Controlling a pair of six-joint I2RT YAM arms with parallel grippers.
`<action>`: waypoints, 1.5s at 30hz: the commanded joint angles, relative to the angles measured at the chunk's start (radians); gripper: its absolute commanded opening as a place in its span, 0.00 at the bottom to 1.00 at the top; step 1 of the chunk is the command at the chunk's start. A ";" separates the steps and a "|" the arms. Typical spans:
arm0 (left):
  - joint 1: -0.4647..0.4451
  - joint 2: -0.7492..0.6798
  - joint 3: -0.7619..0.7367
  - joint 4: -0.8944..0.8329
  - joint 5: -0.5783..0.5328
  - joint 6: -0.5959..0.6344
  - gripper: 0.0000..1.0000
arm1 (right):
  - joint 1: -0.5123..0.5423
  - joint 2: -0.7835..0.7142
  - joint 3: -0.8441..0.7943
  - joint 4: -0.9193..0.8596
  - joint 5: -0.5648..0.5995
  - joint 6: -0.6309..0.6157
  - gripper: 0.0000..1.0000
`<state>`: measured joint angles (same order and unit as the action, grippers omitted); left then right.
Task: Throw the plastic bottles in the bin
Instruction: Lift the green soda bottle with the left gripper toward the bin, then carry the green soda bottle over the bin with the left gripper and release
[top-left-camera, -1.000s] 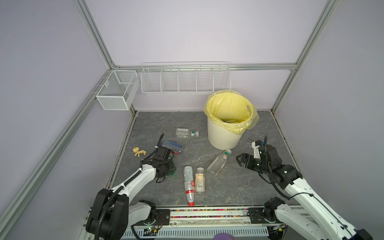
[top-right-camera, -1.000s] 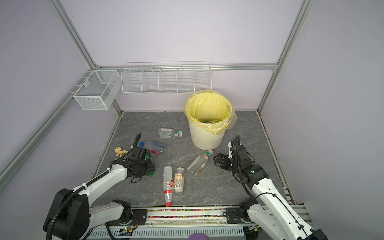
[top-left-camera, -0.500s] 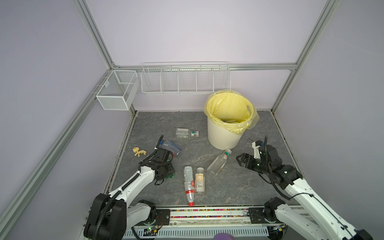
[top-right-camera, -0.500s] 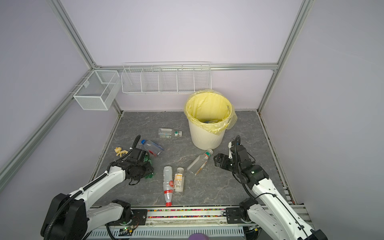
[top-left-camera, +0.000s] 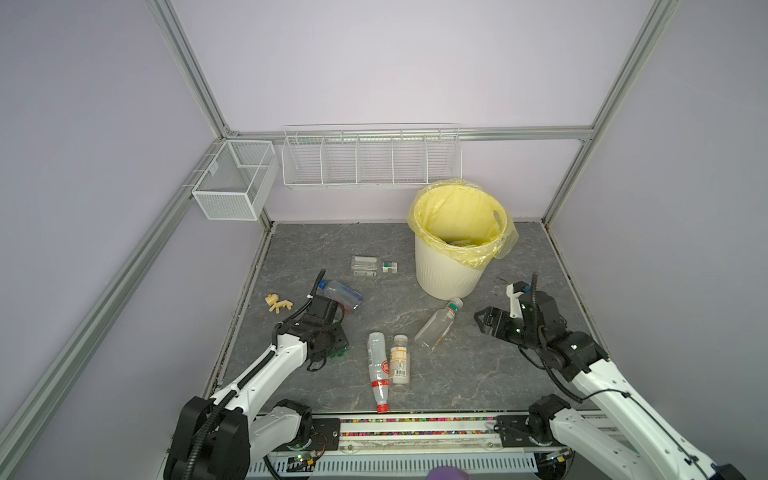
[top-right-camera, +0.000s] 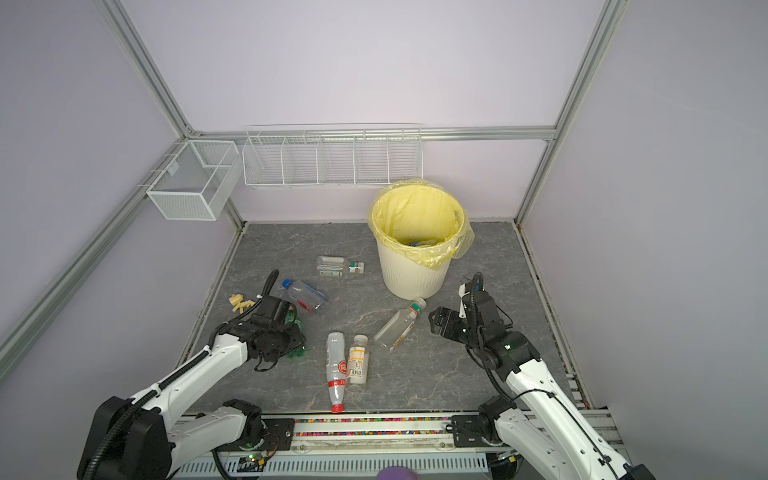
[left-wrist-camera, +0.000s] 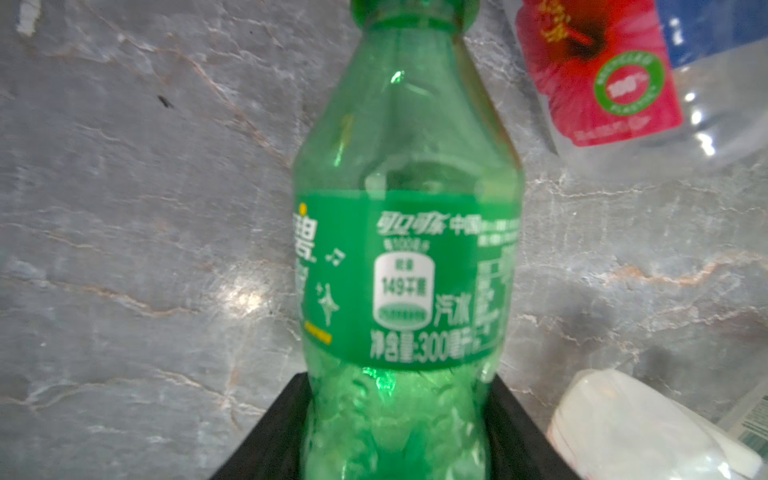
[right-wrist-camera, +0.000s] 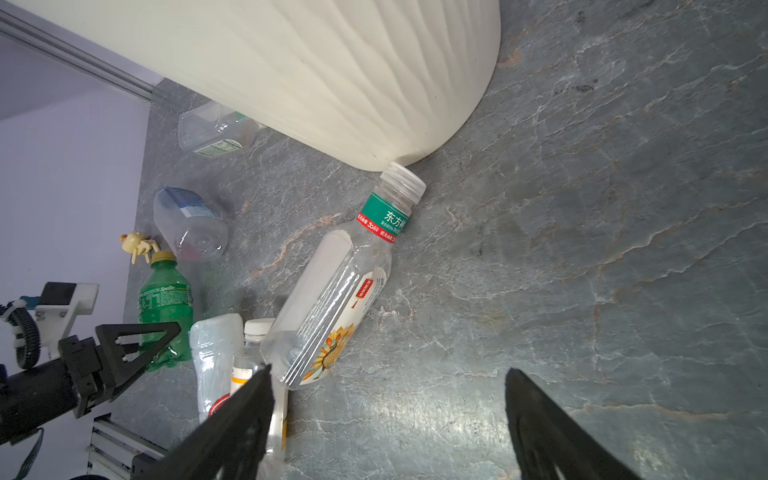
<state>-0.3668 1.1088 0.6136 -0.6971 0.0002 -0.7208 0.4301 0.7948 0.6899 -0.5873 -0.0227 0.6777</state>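
My left gripper (left-wrist-camera: 397, 378) is shut on a green plastic bottle (left-wrist-camera: 407, 249), low over the floor at the left; in both top views only green slivers of that bottle (top-left-camera: 337, 353) (top-right-camera: 297, 352) show beside the gripper (top-left-camera: 328, 332). My right gripper (right-wrist-camera: 386, 374) (top-left-camera: 484, 322) stands open and empty, just right of a clear bottle (right-wrist-camera: 332, 299) (top-left-camera: 436, 328) whose cap touches the foot of the bin (top-left-camera: 446, 270) (right-wrist-camera: 332, 62). A red-capped bottle (top-left-camera: 378, 365) and a white-capped bottle (top-left-camera: 400, 361) lie side by side at the front middle. A blue-capped bottle (top-left-camera: 340, 295) and another clear bottle (top-left-camera: 372, 266) lie further back.
A small yellow-white toy figure (top-left-camera: 277, 303) lies by the left wall. White wire baskets (top-left-camera: 370, 162) hang on the back and left walls above the floor. The arm bases and a rail (top-left-camera: 415, 428) run along the front edge.
My left gripper has drawn slightly back toward the front with the green bottle in it. The right arm has not moved.
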 joint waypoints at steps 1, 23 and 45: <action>-0.003 -0.042 0.054 -0.059 -0.016 0.008 0.41 | 0.005 -0.009 -0.008 -0.019 0.012 0.011 0.88; -0.004 -0.182 0.268 -0.128 0.099 0.081 0.41 | 0.006 -0.031 -0.021 -0.046 0.027 0.015 0.88; -0.080 -0.006 0.609 -0.001 0.331 0.000 0.39 | 0.006 -0.069 -0.056 -0.044 0.053 0.013 0.88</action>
<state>-0.4355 1.0821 1.1706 -0.7223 0.3111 -0.7101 0.4301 0.7303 0.6449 -0.6315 0.0113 0.6846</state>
